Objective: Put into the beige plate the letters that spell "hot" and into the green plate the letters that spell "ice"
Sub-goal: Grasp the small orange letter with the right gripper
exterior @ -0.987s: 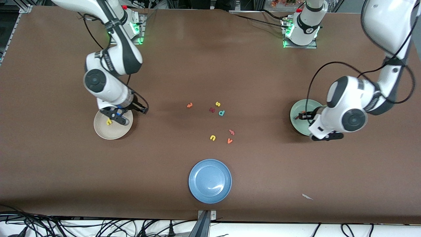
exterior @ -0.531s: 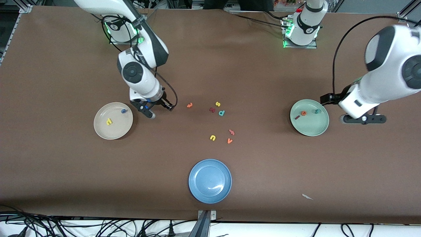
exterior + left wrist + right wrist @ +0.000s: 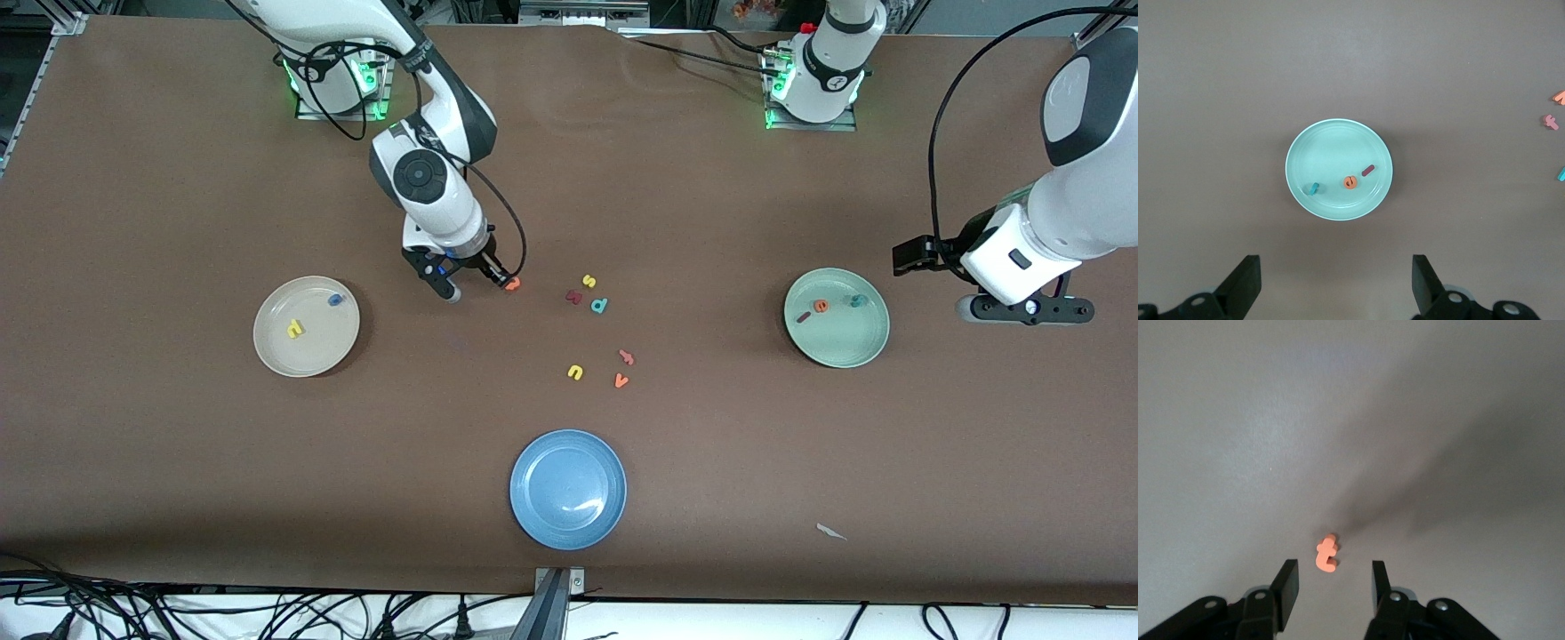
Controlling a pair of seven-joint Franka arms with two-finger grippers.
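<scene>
1. The counter (image 3: 178,498) is a wide brown surface with three plates and a scatter of tiny foam letters near its middle.
2. The beige plate (image 3: 276,351) lies toward the right arm's end and holds the yellow "h" (image 3: 294,329) and the blue "o" (image 3: 335,300); the word is one letter short.
3. The green plate (image 3: 845,351) lies toward the left arm's end and holds the dark red "i" (image 3: 804,316), the orange "e" (image 3: 821,306) and the teal "c" (image 3: 857,300) — "ice" looks complete.
4. The left gripper (image 3: 1024,308) waits beside the green plate, fingers (image 3: 1245,283) wide apart and empty.
5. The right gripper (image 3: 476,283) hangs low, its fingers (image 3: 1288,583) partly apart and holding nothing.
6. The orange "t" (image 3: 1327,554) lies flat on the counter just ahead of the gap between those fingers, touching neither.
7. The step in hand appears to be fetching this last letter — the next move likely calls for sliding forward until the fingers straddle it, lowering, then pinching gently, since the piece is small and thin.
</scene>
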